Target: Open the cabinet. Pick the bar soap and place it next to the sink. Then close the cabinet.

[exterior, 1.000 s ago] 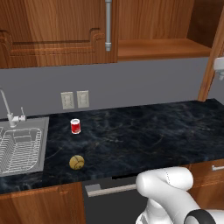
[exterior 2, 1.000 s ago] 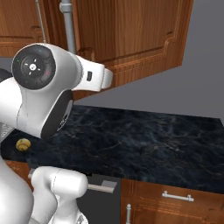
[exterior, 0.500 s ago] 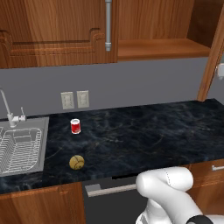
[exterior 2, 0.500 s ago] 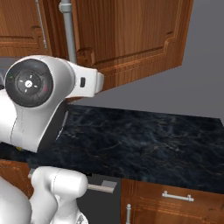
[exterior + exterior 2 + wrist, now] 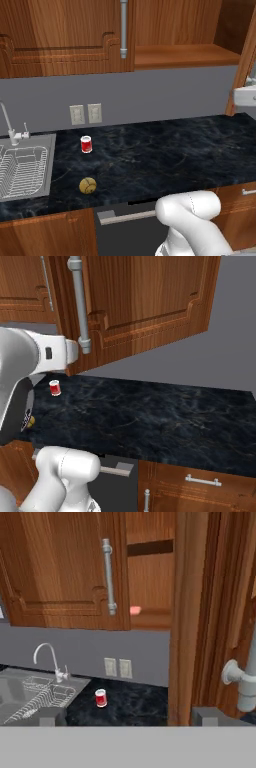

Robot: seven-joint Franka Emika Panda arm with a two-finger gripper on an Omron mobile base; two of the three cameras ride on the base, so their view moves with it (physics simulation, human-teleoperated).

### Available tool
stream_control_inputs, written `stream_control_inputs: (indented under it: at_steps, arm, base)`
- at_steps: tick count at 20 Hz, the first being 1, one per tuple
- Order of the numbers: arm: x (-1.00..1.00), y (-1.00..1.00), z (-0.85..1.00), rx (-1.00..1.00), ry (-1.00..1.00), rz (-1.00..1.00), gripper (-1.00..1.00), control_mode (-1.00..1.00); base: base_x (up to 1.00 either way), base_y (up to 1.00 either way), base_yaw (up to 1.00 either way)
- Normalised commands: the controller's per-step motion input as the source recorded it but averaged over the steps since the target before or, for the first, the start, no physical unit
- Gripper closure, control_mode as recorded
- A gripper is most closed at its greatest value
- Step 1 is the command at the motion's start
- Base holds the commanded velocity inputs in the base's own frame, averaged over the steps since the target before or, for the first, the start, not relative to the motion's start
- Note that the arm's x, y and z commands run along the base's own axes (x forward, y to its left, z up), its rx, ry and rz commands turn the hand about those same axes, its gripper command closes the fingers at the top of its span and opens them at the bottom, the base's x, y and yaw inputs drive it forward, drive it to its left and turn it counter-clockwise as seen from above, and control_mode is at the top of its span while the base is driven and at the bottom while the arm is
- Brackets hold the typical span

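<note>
- The cabinet (image 5: pixel 145 301) stands with its right door swung wide, filling the upper centre of the right base view; its left door, upper left of the left base view, is shut.
- The gripper (image 5: pixel 129 716) sits at the bottom edge of the hand view with its fingers spread wide, gripping nothing; the door handle (image 5: pixel 245 684) is at lower right, beside it.
- Step in hand, as I judge it: door released, reach for the bar soap (image 5: pixel 135 610).
- The soap lies on the cabinet shelf, centre of the hand view, just right of the shut door's handle.
- Steer between the door edges, then descend over the soap squarely.
- The sink (image 5: pixel 46 170), lower left, holds a wire rack (image 5: pixel 22 172).
</note>
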Motion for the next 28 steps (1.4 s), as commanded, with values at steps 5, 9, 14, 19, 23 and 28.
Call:
stream_control_inputs:
  at_steps: [5,9,14,19,23,28]
  arm:
    - [0.00,0.86,0.00,-0.23,0.11,0.02,-1.00,-1.00]
    - [0.01,0.77,0.00,-0.31,0.10,0.00,-1.00,-1.00]
    - [0.23,0.27,0.00,-0.33,0.03,0.00,-1.00,-1.00]
    - [0.47,-0.01,0.00,-0.31,0.00,0.00,-1.00,-1.00]
    - [0.25,-0.03,-0.02,-0.28,0.00,-0.02,-1.00,-1.00]
    - [0.04,0.00,-0.29,-0.30,0.00,-0.06,-1.00,-1.00]
  base:
    - [0.00,0.00,0.00]
    - [0.00,0.00,0.00]
    - [0.00,0.00,0.00]
    - [0.00,0.00,0.00]
    - [0.00,0.00,0.00]
    - [0.00,0.00,0.00]
